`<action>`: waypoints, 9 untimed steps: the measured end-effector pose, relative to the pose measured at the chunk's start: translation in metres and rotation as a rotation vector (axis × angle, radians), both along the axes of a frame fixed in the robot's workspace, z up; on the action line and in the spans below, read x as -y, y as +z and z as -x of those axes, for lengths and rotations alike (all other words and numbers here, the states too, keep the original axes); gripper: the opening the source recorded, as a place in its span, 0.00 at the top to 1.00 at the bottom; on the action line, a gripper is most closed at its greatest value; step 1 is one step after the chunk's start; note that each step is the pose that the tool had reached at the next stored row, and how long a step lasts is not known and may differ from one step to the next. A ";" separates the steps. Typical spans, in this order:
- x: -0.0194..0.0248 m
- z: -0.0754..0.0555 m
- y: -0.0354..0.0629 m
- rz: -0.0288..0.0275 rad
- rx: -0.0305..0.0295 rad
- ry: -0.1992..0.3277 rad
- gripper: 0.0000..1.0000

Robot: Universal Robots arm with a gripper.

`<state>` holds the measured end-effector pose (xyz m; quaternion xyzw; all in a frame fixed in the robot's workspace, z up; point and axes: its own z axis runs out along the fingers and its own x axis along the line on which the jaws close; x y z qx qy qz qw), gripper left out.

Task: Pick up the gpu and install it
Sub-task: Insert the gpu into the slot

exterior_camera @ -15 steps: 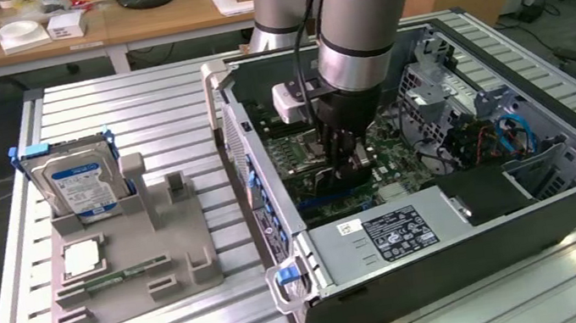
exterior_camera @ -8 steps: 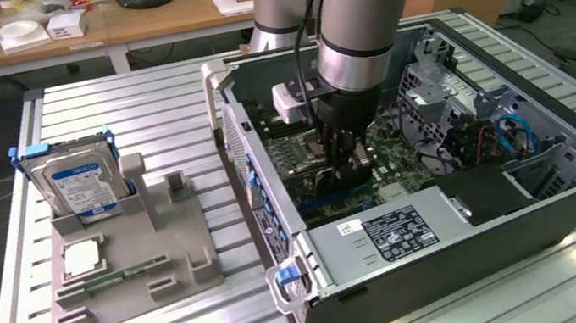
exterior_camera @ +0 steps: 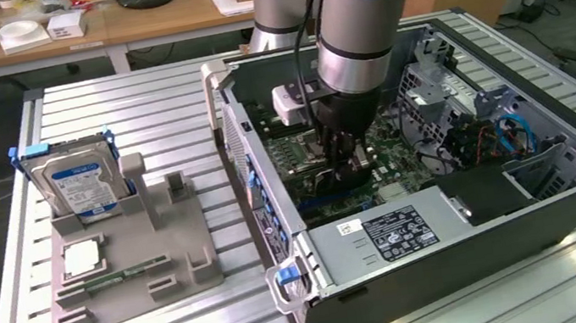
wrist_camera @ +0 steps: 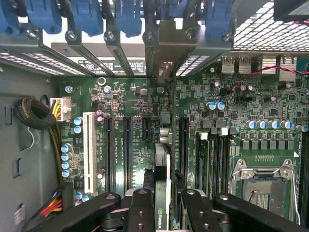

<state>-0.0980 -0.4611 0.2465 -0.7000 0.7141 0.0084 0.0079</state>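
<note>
My gripper [exterior_camera: 342,166] reaches down into the open computer case [exterior_camera: 567,197], over the green motherboard [exterior_camera: 390,159]. It is shut on the gpu [wrist_camera: 161,164], which I see edge-on in the wrist view as a thin dark card between my black fingers [wrist_camera: 141,203]. The card runs toward the case's rear slot openings, where its silver metal end bracket [wrist_camera: 166,46] stands. It lines up between the long black expansion slots [wrist_camera: 128,150] on the motherboard [wrist_camera: 130,106]. Whether its edge sits in a slot I cannot tell.
A grey holder [exterior_camera: 133,270] on the slatted table at the exterior view's left carries a blue-labelled hard drive [exterior_camera: 79,180] and a narrow memory stick [exterior_camera: 111,278]. Inside the case are a power supply [exterior_camera: 384,233], cable bundles [wrist_camera: 36,113] and an open CPU socket [wrist_camera: 263,186].
</note>
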 end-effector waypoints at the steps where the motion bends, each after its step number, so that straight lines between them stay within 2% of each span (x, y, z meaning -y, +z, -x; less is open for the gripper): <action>1: 0.0000 0.000 -0.0010 0.0001 0.0001 0.000 0.74; 9: 0.0000 0.002 -0.0022 0.0003 -0.0001 0.000 0.74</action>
